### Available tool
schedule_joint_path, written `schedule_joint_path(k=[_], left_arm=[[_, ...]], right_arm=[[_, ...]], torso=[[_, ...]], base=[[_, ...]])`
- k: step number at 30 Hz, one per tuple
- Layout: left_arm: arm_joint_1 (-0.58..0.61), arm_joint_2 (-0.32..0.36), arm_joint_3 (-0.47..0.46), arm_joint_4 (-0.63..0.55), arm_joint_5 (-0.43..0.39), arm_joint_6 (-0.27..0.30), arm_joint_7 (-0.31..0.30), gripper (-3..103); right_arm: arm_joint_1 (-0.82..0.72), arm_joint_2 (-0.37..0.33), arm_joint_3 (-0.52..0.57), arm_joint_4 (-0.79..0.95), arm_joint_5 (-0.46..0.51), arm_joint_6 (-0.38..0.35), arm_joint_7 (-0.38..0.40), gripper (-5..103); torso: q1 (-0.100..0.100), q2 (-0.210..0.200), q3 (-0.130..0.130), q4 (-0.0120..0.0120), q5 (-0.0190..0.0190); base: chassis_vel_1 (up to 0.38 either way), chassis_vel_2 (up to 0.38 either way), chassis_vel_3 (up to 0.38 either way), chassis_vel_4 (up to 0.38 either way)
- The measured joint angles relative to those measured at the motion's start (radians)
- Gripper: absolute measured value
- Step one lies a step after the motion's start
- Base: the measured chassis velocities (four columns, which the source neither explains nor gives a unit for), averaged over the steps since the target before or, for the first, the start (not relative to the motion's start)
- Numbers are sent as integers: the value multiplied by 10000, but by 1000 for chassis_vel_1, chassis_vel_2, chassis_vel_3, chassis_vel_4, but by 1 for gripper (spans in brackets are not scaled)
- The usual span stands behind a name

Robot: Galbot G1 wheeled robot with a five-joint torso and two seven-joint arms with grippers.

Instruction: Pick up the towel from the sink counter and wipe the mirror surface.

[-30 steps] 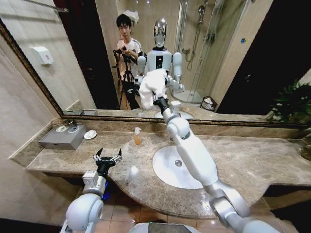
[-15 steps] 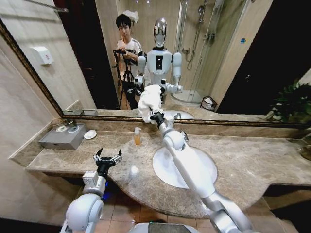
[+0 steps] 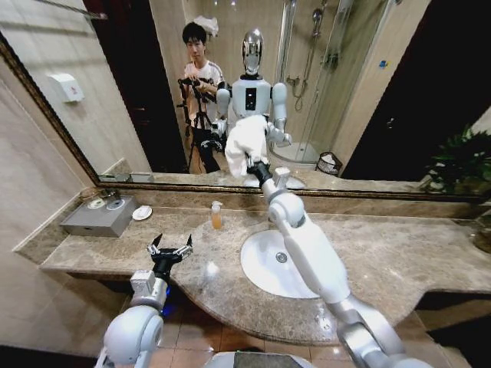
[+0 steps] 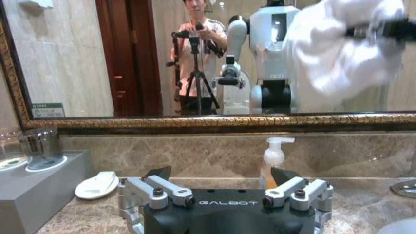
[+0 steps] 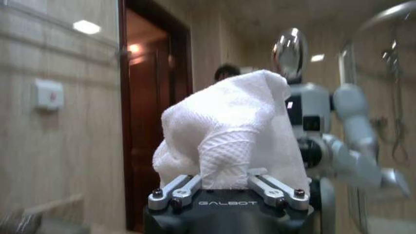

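White towel (image 3: 246, 143) clamped in the right gripper (image 3: 255, 165) presses the mirror (image 3: 368, 100) low down, just above its bottom frame; left gripper (image 3: 170, 251) hovers spread wide over the sink counter (image 3: 383, 261).

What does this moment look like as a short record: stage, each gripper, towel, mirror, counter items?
stage: wiping, towel already off the counter
right gripper: shut on the towel, arm stretched over the basin, towel held up against the mirror
left gripper: open, low over the front of the sink counter, holding nothing
counter items: soap bottle by the back wall, small white dish beside a grey tray
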Motion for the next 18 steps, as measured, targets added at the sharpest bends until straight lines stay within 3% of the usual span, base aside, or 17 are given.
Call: schedule_joint_path(k=[5,12,18], left_arm=[[0,0,1,0,0,0,1,100],[-1,0,-2,0,0,0,-1,100],[0,0,-3,0,0,0,-1,100]], right_arm=[[-745,-255,33,853,-12,54,-31,10],[-2728,-1338,529,3281,305,-98,-85,10],[-4465,-1780,1514,4912,413,-362,-284,10]], torso=[[0,0,0,-1,2],[-1,0,0,-4,0],[-2,1,-2,-1,3]], base=[[0,0,0,0],[0,0,0,0],[0,0,0,0]])
